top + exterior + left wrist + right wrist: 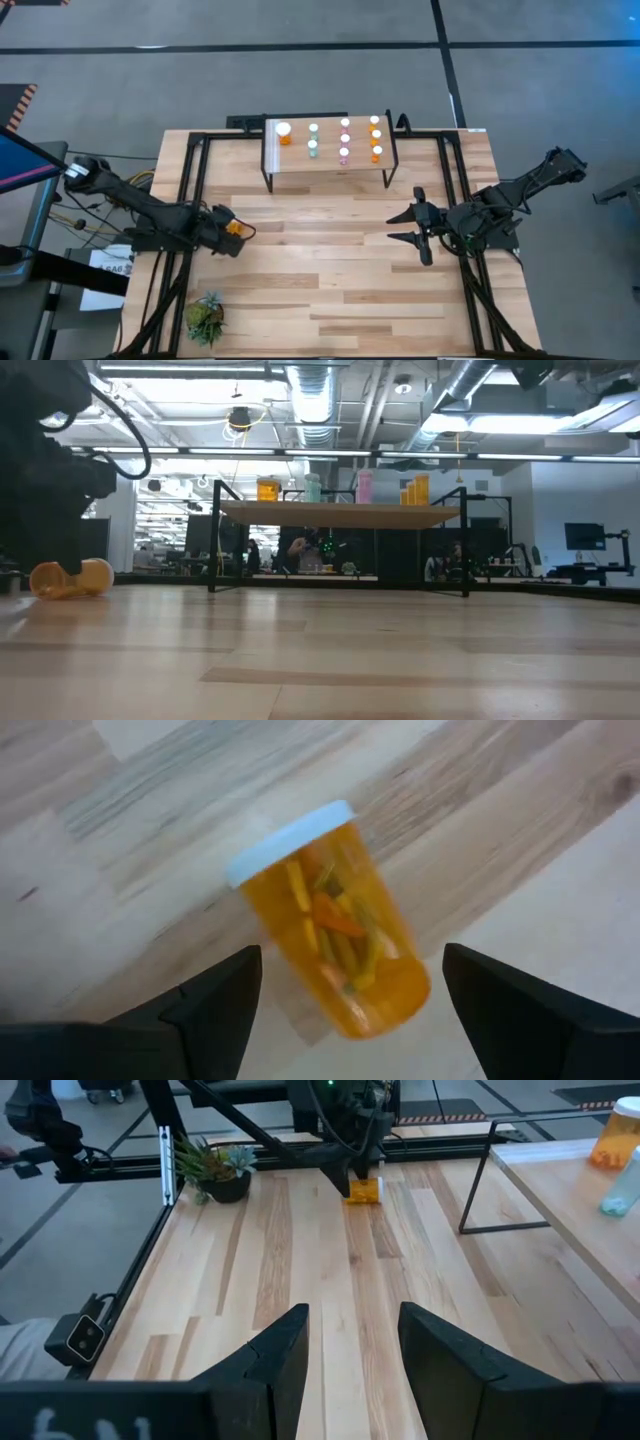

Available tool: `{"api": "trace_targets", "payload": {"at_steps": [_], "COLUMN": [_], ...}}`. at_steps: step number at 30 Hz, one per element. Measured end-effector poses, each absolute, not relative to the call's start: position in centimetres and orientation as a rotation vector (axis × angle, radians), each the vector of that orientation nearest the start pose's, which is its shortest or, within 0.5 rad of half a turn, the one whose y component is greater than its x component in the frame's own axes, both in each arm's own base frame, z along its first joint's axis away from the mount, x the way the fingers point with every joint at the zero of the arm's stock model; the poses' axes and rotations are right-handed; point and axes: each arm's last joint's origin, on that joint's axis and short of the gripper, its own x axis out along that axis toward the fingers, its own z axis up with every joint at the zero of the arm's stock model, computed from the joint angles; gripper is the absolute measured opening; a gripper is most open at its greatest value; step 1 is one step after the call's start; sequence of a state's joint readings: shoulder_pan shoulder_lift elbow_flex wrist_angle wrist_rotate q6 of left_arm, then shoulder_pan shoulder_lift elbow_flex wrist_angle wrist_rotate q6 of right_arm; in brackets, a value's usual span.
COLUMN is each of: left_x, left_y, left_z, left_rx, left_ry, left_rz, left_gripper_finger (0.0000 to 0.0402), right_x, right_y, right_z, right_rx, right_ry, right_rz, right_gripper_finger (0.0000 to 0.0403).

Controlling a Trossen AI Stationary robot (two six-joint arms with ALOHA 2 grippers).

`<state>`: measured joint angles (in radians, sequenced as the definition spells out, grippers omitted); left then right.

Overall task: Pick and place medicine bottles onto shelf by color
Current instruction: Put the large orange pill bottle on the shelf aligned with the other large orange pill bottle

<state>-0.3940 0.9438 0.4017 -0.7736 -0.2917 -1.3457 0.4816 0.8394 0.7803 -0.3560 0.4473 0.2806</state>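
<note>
Left gripper (236, 234) sits low on the left side of the table, fingers spread wide either side of an orange bottle (330, 920) lying on its side on the wood, white cap pointing away from the wrist; neither finger looks to be touching it, so nothing is held. Straddling it like that reads as lining up a side grasp across the body, my guess. Right gripper (412, 228) hovers over the right-centre of the table, jaws part open around bare air, parked clear of the work. Shelf (328, 171) stands at the far middle of the table, already loaded in colour columns: one wide orange bottle at the left end (284, 133), then teal bottles (313, 139), pink bottles (344, 139), and narrow orange bottles (376, 139) at the right end. Sorting that way leaves the spot beside the wide orange one as the likely home for the lying bottle, though I can't tell how much room is there. Path from the lying bottle to the shelf is open wood, nothing between. Watch-outs: a round bottle on its side can roll off the pads, the shelf's near edge and black legs need clearing on approach, and the standing bottles sit close together. Small plant (205, 318) at the near left is well out of the way.
</note>
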Motion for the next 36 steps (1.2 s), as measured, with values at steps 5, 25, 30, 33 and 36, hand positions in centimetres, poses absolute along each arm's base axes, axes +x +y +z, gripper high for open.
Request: {"api": "trace_targets", "payload": {"at_steps": [5, 25, 30, 33, 36], "left_x": [12.7, 15.6, 18.0, 19.4, 20.6], "left_y": [-3.9, -4.1, -5.2, -6.0, -6.6], "left_z": [14.4, 15.2, 17.6, 19.1, 20.7], "left_rx": [-0.72, -0.555, -0.445, -0.368, -0.299], "left_ry": [1.03, 1.072, 0.881, 0.713, 0.524], "left_rz": [0.71, 0.544, 0.337, 0.209, 0.106], "left_gripper_finger": [0.0297, 0.0155, 0.017, 0.0175, 0.0173], "right_x": [16.3, 16.3, 16.4, 16.5, 16.7], "right_y": [7.1, 7.1, 7.1, 7.2, 7.3], "right_z": [30.8, 30.8, 30.9, 31.2, 31.7], "right_rx": [0.092, 0.099, 0.104, 0.119, 0.115], "right_ry": [0.371, 0.369, 0.36, 0.323, 0.276], "right_rz": [-0.018, -0.019, -0.018, -0.012, -0.001], "right_gripper_finger": [0.0177, 0.0177, 0.0177, 0.0177, 0.0177]}}
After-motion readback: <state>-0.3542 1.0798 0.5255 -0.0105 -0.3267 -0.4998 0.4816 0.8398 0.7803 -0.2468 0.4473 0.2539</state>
